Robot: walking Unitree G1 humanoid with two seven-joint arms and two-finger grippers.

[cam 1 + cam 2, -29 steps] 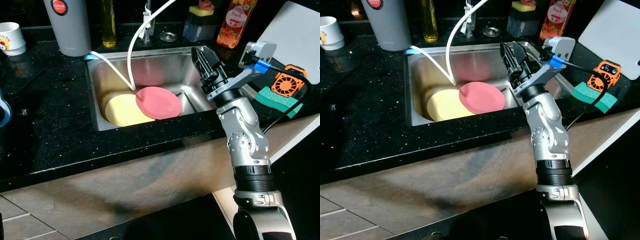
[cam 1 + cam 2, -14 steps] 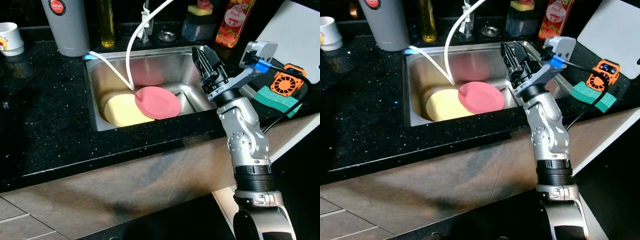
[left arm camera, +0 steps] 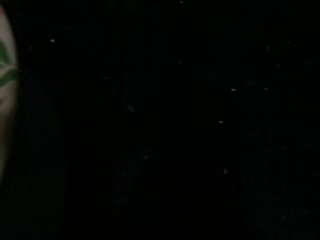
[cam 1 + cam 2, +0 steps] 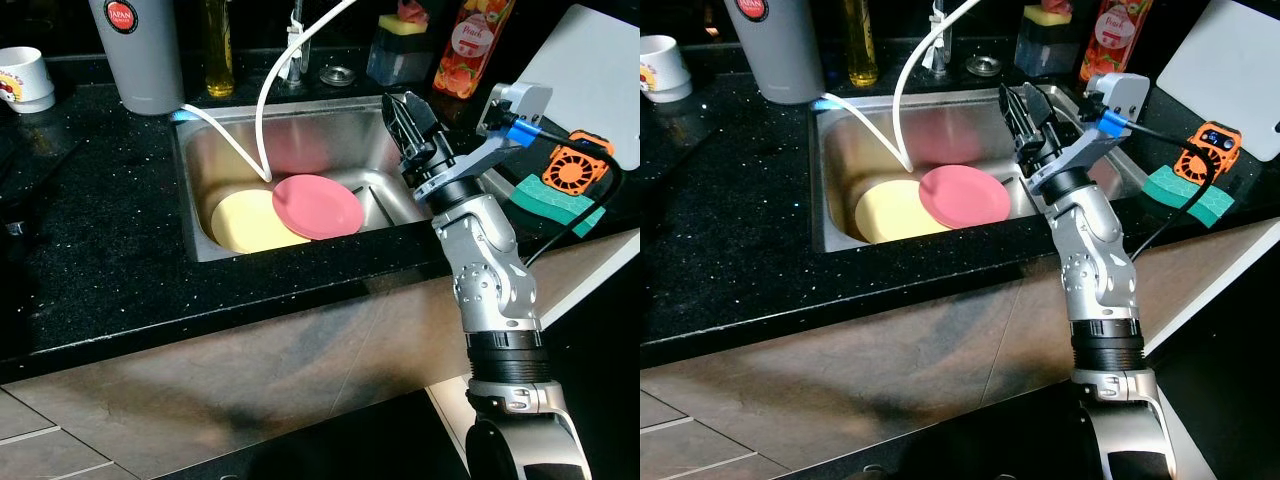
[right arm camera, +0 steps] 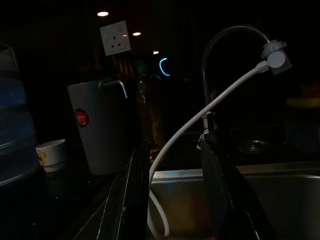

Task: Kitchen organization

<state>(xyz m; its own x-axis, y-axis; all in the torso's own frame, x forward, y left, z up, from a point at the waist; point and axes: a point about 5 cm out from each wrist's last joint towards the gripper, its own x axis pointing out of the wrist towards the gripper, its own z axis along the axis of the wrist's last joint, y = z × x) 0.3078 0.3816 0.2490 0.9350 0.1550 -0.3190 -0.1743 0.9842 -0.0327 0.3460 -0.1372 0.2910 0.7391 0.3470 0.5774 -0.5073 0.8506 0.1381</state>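
Left wrist view almost wholly black, with only a pale sliver at one edge and a few specks; nothing there to identify, and fingers of the left arm impossible to judge. Faucet neck cut off at the top of both eye views, seen whole only as a dim arch (image 5: 227, 37) from the right wrist. Bottle tops at the back of the bench (image 4: 100, 220) cropped too.

Two plates in the steel sink (image 4: 200, 150): one yellow plate (image 4: 245, 222) lying flat, one pink plate (image 4: 317, 206) overlapping its right edge. One white hose (image 4: 262, 110) looping down into the basin beside them. One grey jug (image 4: 143, 55) and one white cup (image 4: 22, 78) at the left, one white cutting board (image 4: 595, 75), one green sponge (image 4: 555, 200) and one small orange fan (image 4: 572, 165) at the right.

Right gripper (image 4: 410, 120) held above the sink's right side, near the pink plate but not touching, fingers (image 5: 131, 200) apart and empty.
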